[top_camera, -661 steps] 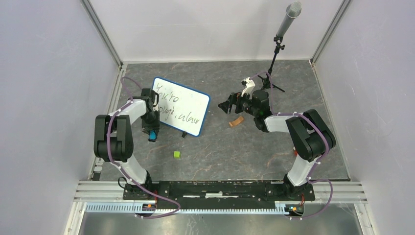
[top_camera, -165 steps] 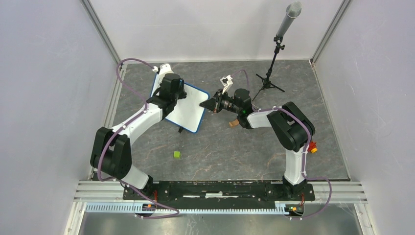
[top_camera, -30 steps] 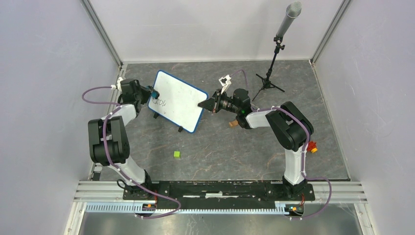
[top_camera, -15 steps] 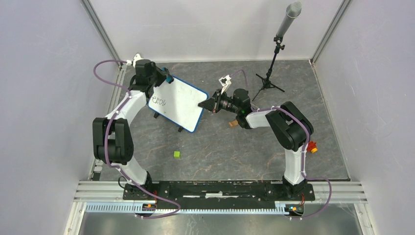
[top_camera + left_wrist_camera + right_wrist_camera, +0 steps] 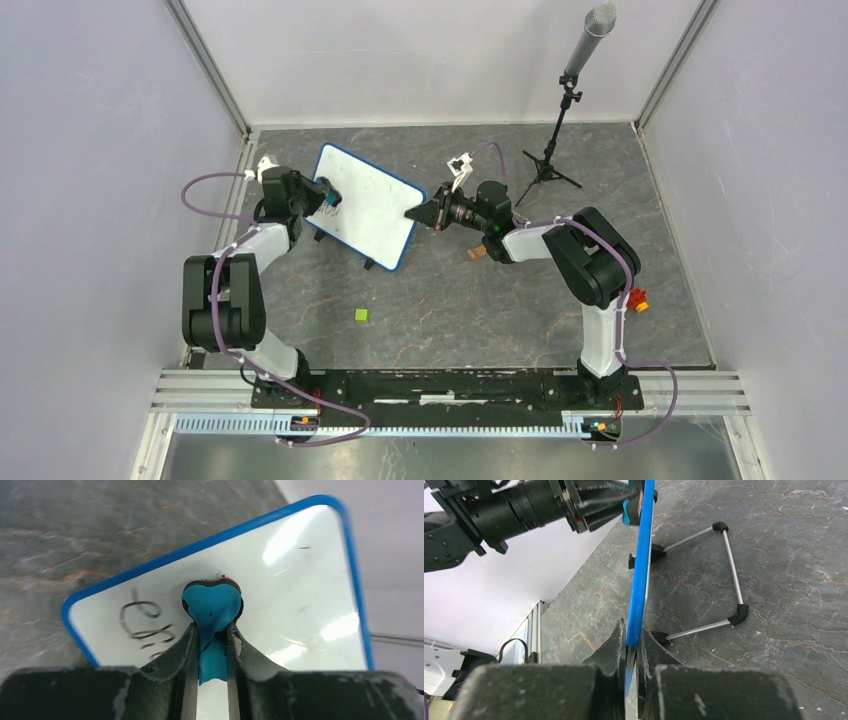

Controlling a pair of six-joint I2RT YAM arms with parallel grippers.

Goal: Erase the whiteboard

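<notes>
Grey marbled desk carries the whiteboard, propped at the far left. From above, the left fingers touch its left part, the right fingers its right corner. At the left wrist, the fingers grip a blue eraser pressed on the board, black writing just beside it. At the right wrist, the fingers clamp the blue frame. I judge the eraser should slide over the writing with even pressure, while the right grip prevents tipping.

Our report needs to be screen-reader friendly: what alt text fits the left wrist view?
The left gripper, shut on a teal eraser, holds it against the left part of the whiteboard. A few strokes of black handwriting sit near the board's lower-left corner, and the grey marbled table lies beyond.
</notes>
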